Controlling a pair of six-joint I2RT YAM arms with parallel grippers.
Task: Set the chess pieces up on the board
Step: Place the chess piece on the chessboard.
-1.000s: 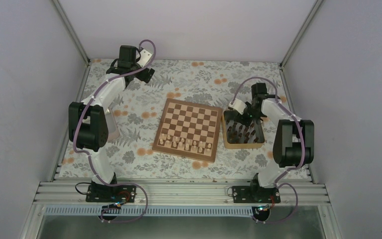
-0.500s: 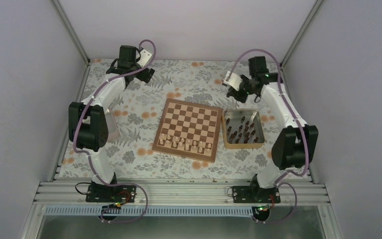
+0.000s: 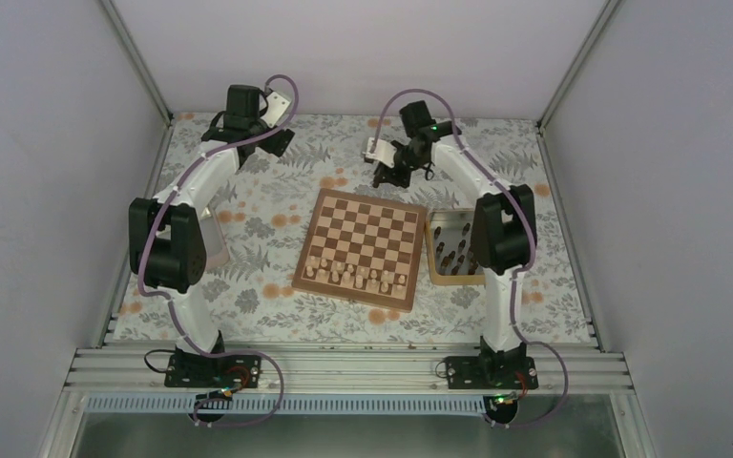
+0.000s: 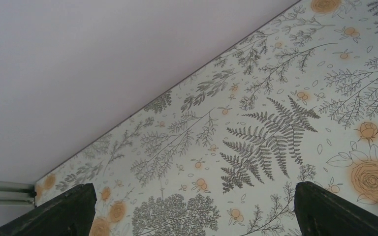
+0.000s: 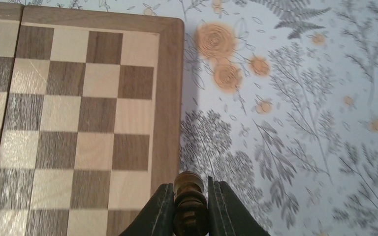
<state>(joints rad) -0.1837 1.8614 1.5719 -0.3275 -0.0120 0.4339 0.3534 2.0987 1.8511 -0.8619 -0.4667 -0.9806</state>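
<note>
The tray (image 3: 447, 281) right of the board (image 3: 363, 246) holds dark chess pieces (image 3: 456, 256); the right gripper (image 5: 191, 205) clamps one chess piece (image 5: 190, 189), the left gripper (image 4: 192, 209) gapes apart.

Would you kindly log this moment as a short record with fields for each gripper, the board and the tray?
Right gripper: shut on a dark brown wooden chess piece, at the border of the chequered wooden chessboard
Left gripper: open, empty, over the floral cloth
Board: pale wooden chessmen on near rows only
Tan-rimmed tray: right of the board, holds dark chessmen
</note>
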